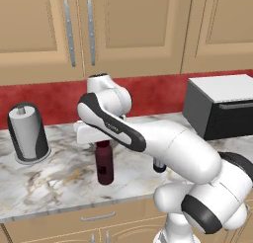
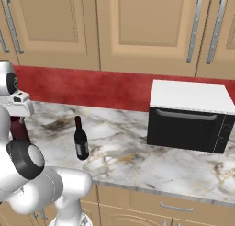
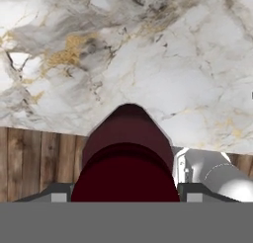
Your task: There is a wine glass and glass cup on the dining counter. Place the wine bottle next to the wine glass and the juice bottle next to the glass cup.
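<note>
Marble wall counter: my gripper sits over the juice bottle, fingers apparently closed on its cap; wine bottle at its three o'clock.

a: can you see the whole juice bottle?
b: no. in the left base view the arm covers its cap, and the claw's fingers are hidden behind the arm too, so the grip can't be read there. in the right base view only a maroon strip of it peeks past the arm.
a: and the hand view?
b: the cap is cut off at the bottom; the finger tips barely show.
a: anything else?
b: the wine bottle label is too small to read, and the microwave runs off the right edge.
</note>
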